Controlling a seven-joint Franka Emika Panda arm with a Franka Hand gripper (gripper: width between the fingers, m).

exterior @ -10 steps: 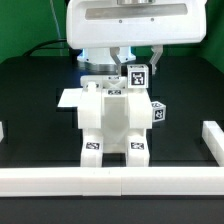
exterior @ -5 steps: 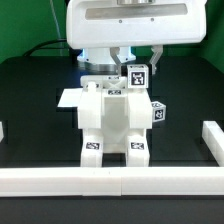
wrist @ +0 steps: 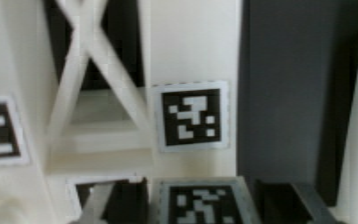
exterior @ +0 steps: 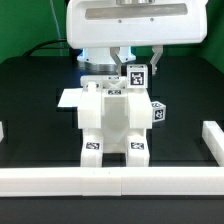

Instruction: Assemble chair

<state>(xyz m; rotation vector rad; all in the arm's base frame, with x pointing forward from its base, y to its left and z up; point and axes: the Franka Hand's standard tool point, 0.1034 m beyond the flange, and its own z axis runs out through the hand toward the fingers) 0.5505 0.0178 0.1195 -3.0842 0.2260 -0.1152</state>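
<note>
The partly built white chair (exterior: 112, 120) stands mid-table, with tags on its two front feet and on its top. A small white cube with a tag on its face sits at the chair's upper corner on the exterior view's right. My gripper (exterior: 136, 62) hangs behind and above the chair, a finger on each side of that cube. In the wrist view the tagged cube (wrist: 199, 203) sits between my dark fingers (wrist: 114, 200), and the gripper (wrist: 201, 200) is shut on it. Another tagged block (exterior: 157, 112) lies on the table behind the chair.
The marker board (exterior: 68, 98) lies flat behind the chair on the exterior view's left. White border rails run along the front (exterior: 110, 180) and stand at the right (exterior: 212, 140) and left (exterior: 2, 130) edges. The robot's white base (exterior: 125, 25) looms at the back.
</note>
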